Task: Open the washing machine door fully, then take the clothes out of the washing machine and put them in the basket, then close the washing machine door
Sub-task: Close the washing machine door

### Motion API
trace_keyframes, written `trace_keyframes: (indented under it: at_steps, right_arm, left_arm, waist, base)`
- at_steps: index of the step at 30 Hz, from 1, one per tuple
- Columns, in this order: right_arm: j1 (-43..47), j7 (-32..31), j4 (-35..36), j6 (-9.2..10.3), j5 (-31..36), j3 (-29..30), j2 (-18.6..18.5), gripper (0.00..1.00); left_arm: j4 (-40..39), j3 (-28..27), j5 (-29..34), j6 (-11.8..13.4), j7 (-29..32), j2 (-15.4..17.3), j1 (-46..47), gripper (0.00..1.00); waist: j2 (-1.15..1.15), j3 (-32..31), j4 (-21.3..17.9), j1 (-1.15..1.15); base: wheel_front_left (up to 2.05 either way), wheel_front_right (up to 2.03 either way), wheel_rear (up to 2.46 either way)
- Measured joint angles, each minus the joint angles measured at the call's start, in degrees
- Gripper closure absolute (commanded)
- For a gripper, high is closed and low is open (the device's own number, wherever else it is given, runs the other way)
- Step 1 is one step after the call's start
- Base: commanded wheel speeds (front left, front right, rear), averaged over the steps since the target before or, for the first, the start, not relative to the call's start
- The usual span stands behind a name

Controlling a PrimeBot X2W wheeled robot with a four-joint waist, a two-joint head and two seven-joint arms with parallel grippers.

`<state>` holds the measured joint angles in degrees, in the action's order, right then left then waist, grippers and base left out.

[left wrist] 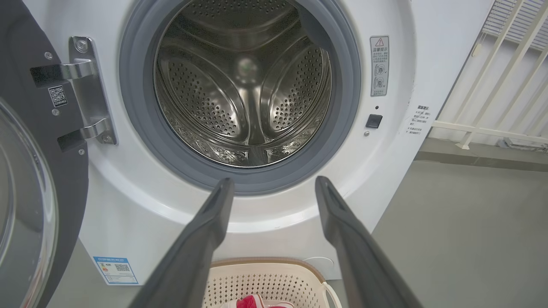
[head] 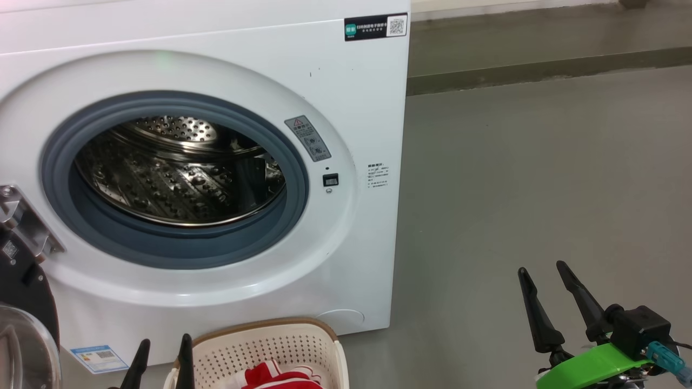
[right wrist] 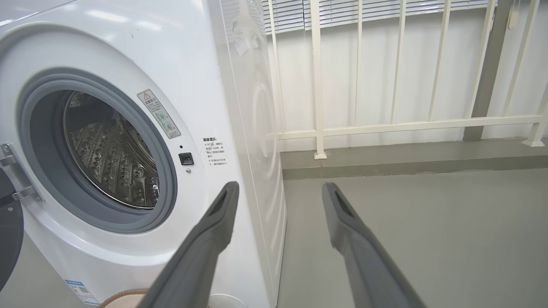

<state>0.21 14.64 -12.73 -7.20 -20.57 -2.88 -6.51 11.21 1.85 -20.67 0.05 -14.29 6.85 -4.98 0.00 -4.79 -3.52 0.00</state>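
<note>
The white washing machine (head: 335, 81) fills the left of the head view, its steel drum (head: 178, 167) bare inside the grey rubber ring. The washing machine door (head: 24, 302) hangs swung open at the far left on its metal hinge, black rim and glass bowl showing (left wrist: 25, 205). Below the opening stands the cream basket (head: 319, 337) with red clothes (head: 278, 375) in it. My left gripper (head: 165, 354) is open just left of the basket, nothing between its fingers. My right gripper (head: 543, 275) is open over the floor, right of the machine.
Grey floor (head: 540, 178) stretches right of the machine to a low step. A cream railing (right wrist: 385, 126) with blinds behind it runs along the far side. A blue label (head: 100, 357) sits at the machine's lower left corner.
</note>
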Motion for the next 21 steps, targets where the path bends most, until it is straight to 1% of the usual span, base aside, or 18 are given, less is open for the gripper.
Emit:
trace_keyframes:
  at_steps: [7, 16, 21]
  right_arm:
    - [0.0, 0.0, -0.2, 0.00, 0.0, 0.0, 0.1, 0.00]
    - [0.0, 0.0, -0.3, 0.00, 0.0, 0.1, 0.1, 0.00]
    - [0.0, 0.0, -0.4, 0.00, 0.0, 0.3, 0.1, 0.00]
  left_arm:
    - [0.0, 0.0, 0.0, 0.1, 0.0, 0.1, 0.0, 0.00]
    - [0.1, 0.0, -0.8, 0.0, 0.0, 0.1, 0.0, 0.00]
    - [-0.3, 0.0, -1.0, -0.6, 0.0, 0.2, 0.0, 0.00]
  waist:
    - [0.00, 0.2, 0.0, 0.00]
    - [0.00, 0.1, -0.1, 0.00]
    - [0.00, 0.1, 0.2, 0.00]
  base:
    - [-1.06, 1.06, 0.00]
    - [-1.94, 1.94, 0.00]
    - [-1.43, 1.43, 0.00]
